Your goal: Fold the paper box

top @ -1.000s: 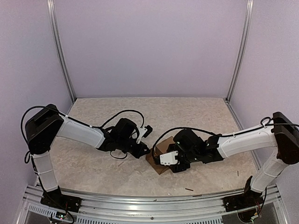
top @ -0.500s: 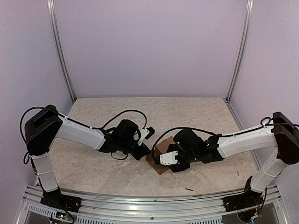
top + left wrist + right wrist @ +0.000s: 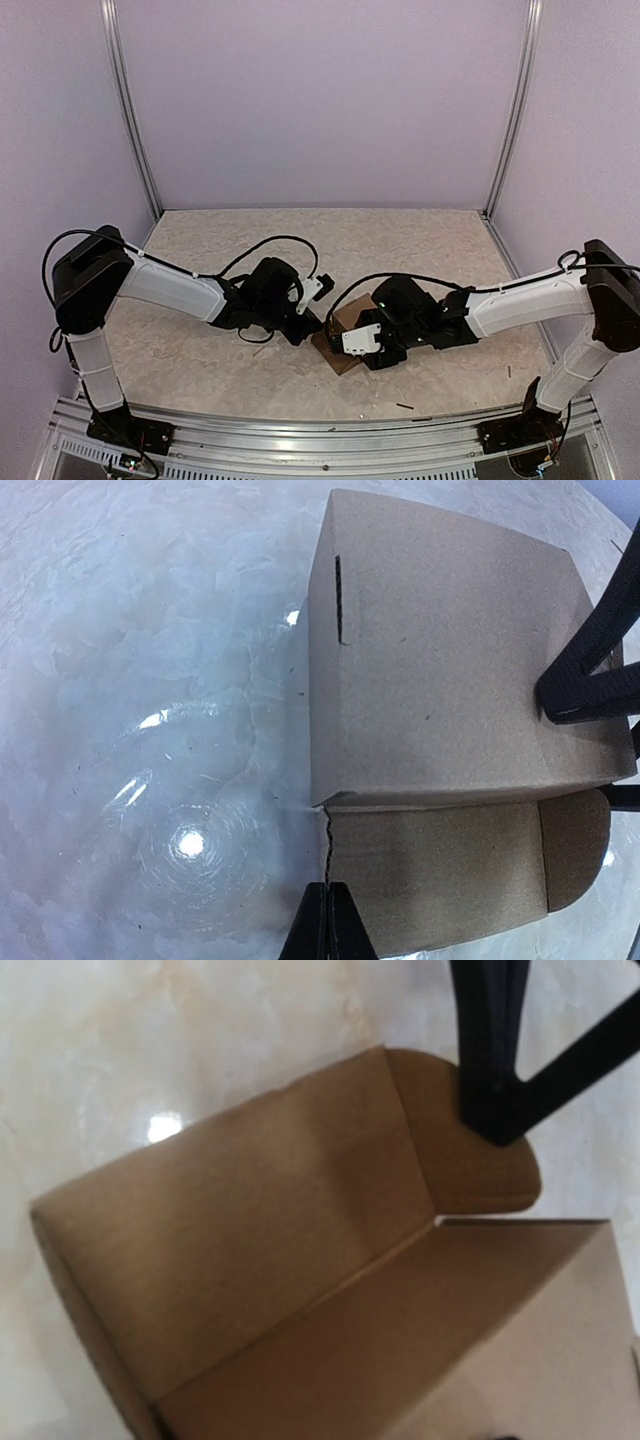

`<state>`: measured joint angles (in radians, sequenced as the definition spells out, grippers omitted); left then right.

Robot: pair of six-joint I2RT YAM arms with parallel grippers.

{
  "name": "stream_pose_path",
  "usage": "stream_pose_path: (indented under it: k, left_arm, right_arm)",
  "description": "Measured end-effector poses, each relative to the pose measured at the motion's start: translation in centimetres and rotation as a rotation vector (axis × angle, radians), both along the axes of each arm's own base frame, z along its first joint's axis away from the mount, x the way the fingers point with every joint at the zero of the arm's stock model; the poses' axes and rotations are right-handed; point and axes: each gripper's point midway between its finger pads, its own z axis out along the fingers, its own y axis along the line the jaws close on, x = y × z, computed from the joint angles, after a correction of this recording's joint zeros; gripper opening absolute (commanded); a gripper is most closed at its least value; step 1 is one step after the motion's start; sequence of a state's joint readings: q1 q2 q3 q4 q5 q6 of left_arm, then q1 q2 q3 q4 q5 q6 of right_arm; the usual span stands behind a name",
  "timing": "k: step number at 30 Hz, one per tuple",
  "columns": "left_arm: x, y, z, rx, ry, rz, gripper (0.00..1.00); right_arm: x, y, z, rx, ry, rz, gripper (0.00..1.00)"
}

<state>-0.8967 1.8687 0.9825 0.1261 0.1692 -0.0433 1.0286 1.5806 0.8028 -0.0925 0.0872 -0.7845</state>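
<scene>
The paper box (image 3: 345,318) is plain brown cardboard, partly folded, lying on the table between my two grippers. In the left wrist view its top panel (image 3: 450,670) carries a slit, and a lower panel with a rounded flap (image 3: 575,845) sticks out. My left gripper (image 3: 327,912) is shut with nothing in it, its tips touching the lower panel's edge. My right gripper (image 3: 350,345) straddles the box's right side, one finger (image 3: 585,685) lying on the top panel. The right wrist view looks into the open box (image 3: 300,1260), where one of the right gripper's fingers is at the rounded flap (image 3: 480,1170).
Small dark scraps (image 3: 404,406) lie near the table's front edge, another one (image 3: 509,372) by the right arm. Metal uprights (image 3: 130,110) and lilac walls close in the marbled table (image 3: 400,240) at the back and sides.
My left gripper has crept to the right, up against the box's left side. The right arm and the box have barely shifted.
</scene>
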Motion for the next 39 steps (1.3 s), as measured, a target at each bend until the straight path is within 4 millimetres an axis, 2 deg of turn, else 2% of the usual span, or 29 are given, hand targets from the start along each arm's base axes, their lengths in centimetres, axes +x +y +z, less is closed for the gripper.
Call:
stream_pose_path:
  k: [12,39]
  left_arm:
    - [0.0,-0.2,0.2,0.059,-0.048,0.010,0.00]
    - [1.0,-1.1,0.6,0.169,0.007,0.018,0.00]
  right_arm:
    - [0.2,-0.1,0.0,0.007,0.011,-0.003,0.72]
    - [0.4,-0.2,0.0,0.007,0.006,-0.007,0.72]
